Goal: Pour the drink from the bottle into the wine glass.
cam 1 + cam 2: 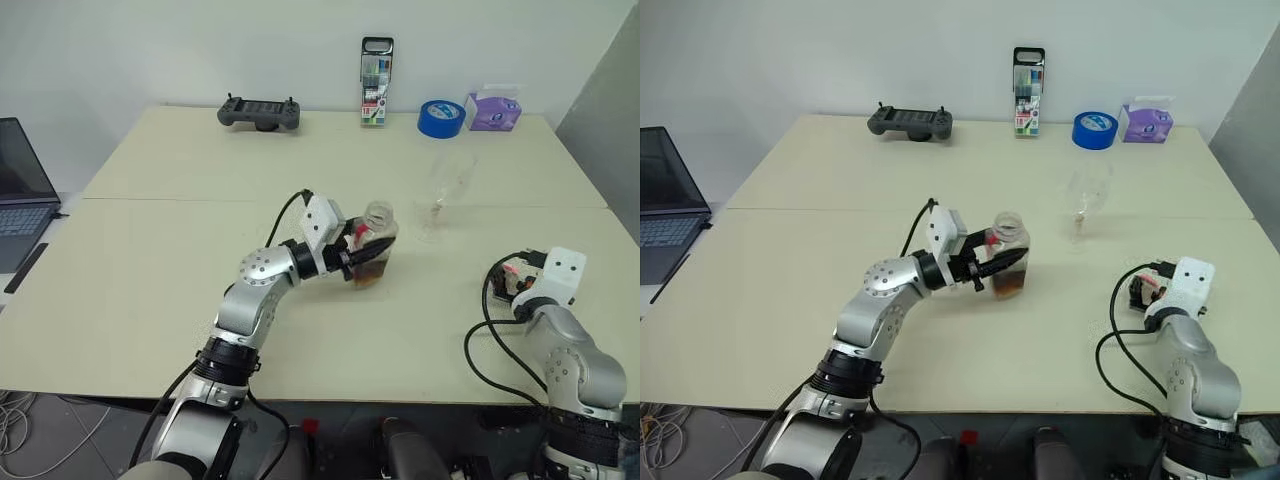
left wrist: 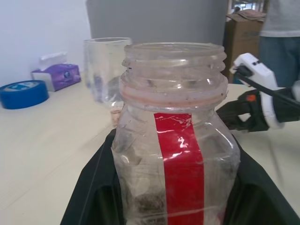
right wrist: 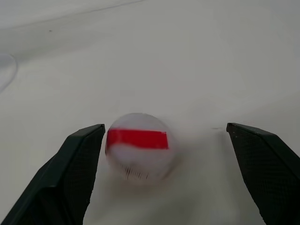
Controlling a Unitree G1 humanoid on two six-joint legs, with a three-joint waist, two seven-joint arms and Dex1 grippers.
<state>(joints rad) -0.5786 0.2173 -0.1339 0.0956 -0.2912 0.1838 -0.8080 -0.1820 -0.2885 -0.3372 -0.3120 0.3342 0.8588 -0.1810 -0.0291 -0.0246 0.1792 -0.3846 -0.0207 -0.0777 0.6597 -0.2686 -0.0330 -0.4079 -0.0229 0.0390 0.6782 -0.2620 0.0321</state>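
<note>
A laptop [image 1: 20, 195] sits at the far left, just off the table [image 1: 150, 290] edge. At the back of the table, from left to right, stand a grey handheld controller [image 1: 259, 113], an upright clear case of markers [image 1: 377, 82], a roll of blue tape [image 1: 441, 118] and a purple tissue box [image 1: 493, 110].

Near the table's middle, the left end effector [image 1: 362, 252] is clamped on the bottle [image 1: 374, 245]. The bottle stands roughly upright, its mouth open and uncapped. A red label strip runs down its side, as the left wrist view shows. The drink [image 1: 368, 274], a dark brownish liquid, fills only the lowest part of the bottle.

The wine glass [image 1: 445, 190] stands upright to the right of the bottle and a little further back, apart from it. Its bowl looks empty.

At the right, near the front edge of the table, the right end effector [image 3: 164, 161] has its fingers [image 3: 70, 173] spread wide apart and grips nothing. Between the fingers a whitish cap [image 3: 138, 146] with a red strip across it lies on the table, close to one finger and well clear of the other. Whether it touches that finger cannot be told.

A person's trousers [image 2: 279, 58] show in the background of the left wrist view.
</note>
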